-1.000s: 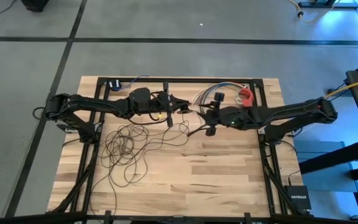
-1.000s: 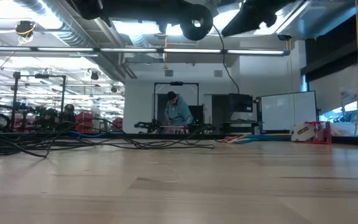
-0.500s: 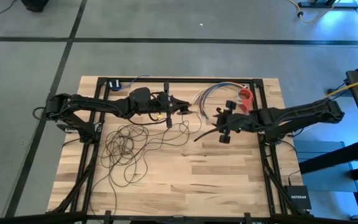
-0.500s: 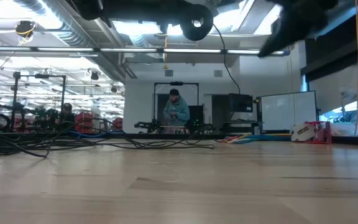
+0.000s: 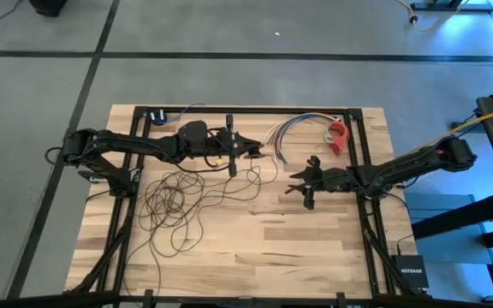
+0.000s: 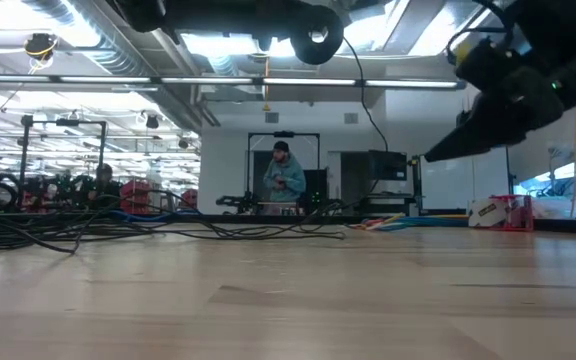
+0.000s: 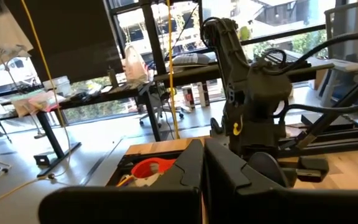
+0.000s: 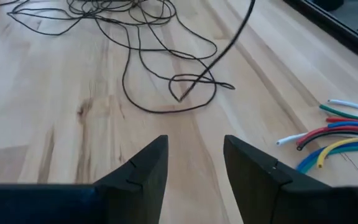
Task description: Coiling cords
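Left gripper [image 5: 258, 153] pinches the cord [image 5: 178, 201] aloft, fingers together; right gripper [image 5: 302, 183], spread, hovers beside. Regrasp step: right must catch the next loop.

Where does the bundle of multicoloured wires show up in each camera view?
High view: multicoloured wires at the table's far edge, beside the red object.
Low view: right of centre on the tabletop.
Left wrist view: partly visible by the red object, left of the fingers.
Right wrist view: right edge.
Shared landmark: the dark cord.

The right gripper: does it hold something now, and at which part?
Nothing. The right gripper is open and empty above bare wood; the cord lies ahead of it on the table, untouched.
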Robot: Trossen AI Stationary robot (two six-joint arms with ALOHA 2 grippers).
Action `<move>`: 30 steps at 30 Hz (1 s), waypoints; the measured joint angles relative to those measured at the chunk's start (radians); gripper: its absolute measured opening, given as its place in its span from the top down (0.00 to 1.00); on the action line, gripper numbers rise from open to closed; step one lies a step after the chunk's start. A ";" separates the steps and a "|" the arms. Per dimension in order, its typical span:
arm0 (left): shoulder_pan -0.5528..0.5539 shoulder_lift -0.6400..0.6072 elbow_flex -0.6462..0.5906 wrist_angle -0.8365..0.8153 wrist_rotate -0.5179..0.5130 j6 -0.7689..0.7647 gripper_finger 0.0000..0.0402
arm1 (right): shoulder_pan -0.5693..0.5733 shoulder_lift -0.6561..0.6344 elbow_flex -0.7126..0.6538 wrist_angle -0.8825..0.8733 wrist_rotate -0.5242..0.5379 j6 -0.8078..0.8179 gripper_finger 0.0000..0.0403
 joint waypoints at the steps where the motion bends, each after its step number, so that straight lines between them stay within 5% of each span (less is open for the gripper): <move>1: 0.000 0.000 0.000 0.000 0.000 0.000 1.00 | 0.000 0.000 -0.009 0.011 0.001 -0.003 0.60; 30: 0.000 0.000 0.000 -0.008 0.000 -0.001 1.00 | -0.027 0.000 -0.011 0.009 0.014 -0.054 0.60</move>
